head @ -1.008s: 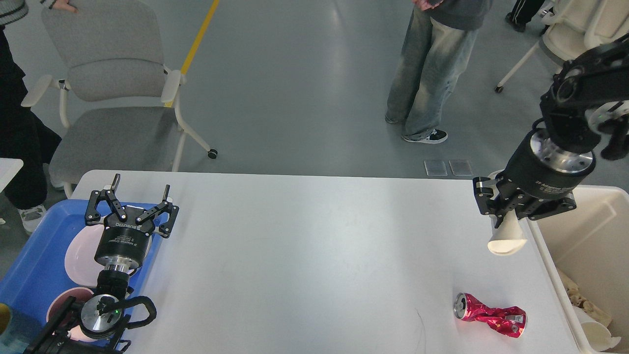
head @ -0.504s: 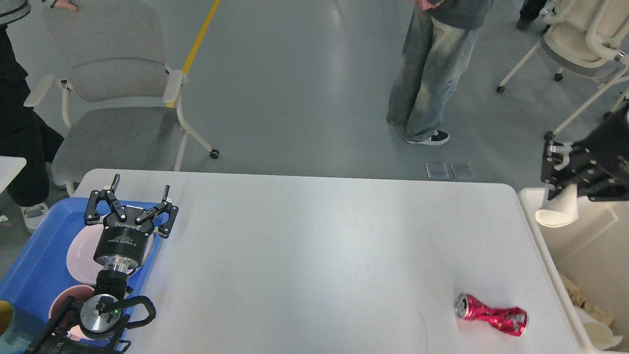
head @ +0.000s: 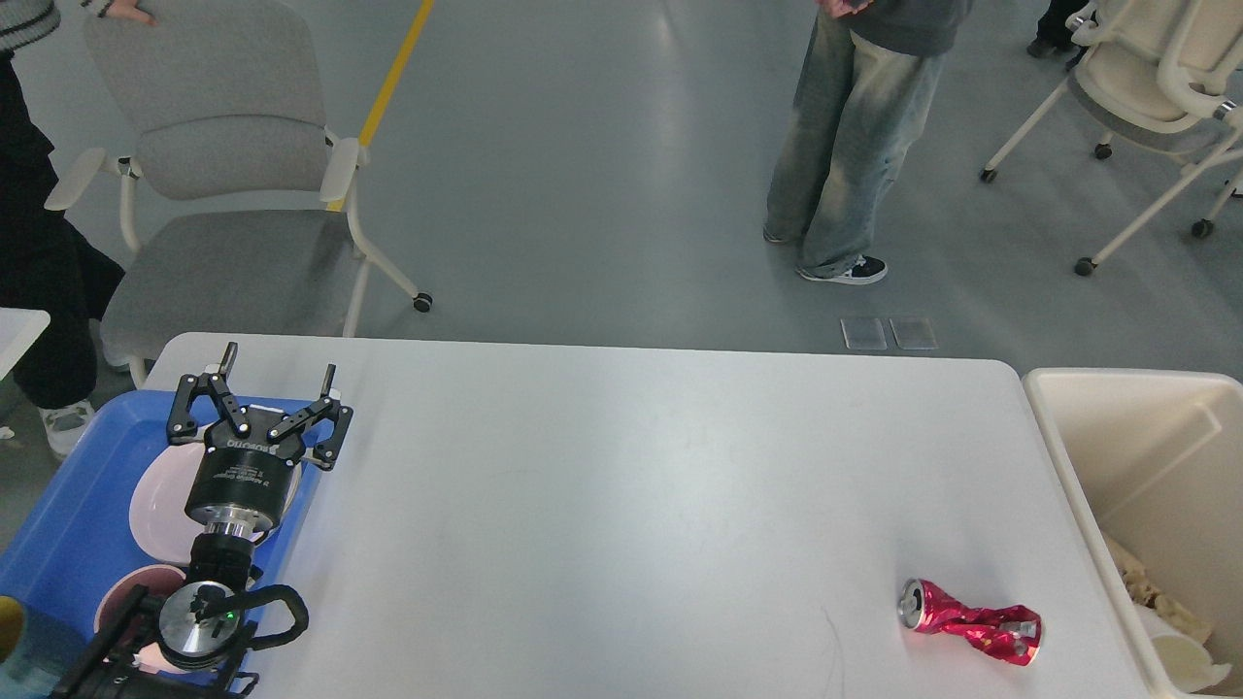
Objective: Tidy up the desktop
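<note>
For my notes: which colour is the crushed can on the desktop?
Red, with silver ends. The crushed can shows in the head view.

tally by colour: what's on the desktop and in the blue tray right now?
Red: 1, crushed can on the desktop
Pink: 2, plate and bowl in the tray
Yellow: 1, item cut off at the tray's edge
Total: 4

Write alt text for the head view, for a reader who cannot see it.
A crushed red can lies alone on the white desktop, near a cream bin at its right edge. The left tool hangs open over a blue tray of pink dishes; the right tool is out of view.
</note>
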Controlling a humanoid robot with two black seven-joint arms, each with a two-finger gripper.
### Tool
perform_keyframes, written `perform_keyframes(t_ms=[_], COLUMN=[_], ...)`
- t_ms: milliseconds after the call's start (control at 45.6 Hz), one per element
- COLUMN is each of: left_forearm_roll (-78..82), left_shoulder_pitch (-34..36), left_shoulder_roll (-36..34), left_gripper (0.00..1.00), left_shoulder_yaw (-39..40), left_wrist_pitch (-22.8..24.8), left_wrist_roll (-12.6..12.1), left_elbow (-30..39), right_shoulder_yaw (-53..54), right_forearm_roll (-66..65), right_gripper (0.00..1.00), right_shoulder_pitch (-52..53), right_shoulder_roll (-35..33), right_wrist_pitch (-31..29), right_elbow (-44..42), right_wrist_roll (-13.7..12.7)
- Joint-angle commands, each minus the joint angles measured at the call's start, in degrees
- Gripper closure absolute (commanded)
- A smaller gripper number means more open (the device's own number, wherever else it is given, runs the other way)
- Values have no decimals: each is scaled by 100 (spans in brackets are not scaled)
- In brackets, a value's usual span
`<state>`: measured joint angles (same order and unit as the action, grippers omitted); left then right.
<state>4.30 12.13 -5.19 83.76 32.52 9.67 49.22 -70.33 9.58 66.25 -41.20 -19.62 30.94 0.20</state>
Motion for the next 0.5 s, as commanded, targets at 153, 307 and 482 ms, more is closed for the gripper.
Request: perform_keyframes(t_ms=[153,307,482], left_forearm_roll=[1,-8,-8], left_shoulder_pitch=[0,0,0], left_shoulder_roll=[0,0,0], left_gripper=[4,4,4], left_shoulder_yaw=[0,0,0], left_wrist_pitch=[8,0,0], left_wrist_roll=[0,0,0], left_elbow=[0,0,0], right_shoulder_yaw=[1856,1909,1944], right_forearm_roll=[114,114,123], right_gripper=[100,100,100], right_shoulder_pitch=[-3592,-3962,-4068], right_shoulder_roll=[1701,2107,2151], right_wrist_pitch=[766,1250,1329], right_elbow=[-3761,-3779,-3779], right_wrist_roll=[-389,-556,-565])
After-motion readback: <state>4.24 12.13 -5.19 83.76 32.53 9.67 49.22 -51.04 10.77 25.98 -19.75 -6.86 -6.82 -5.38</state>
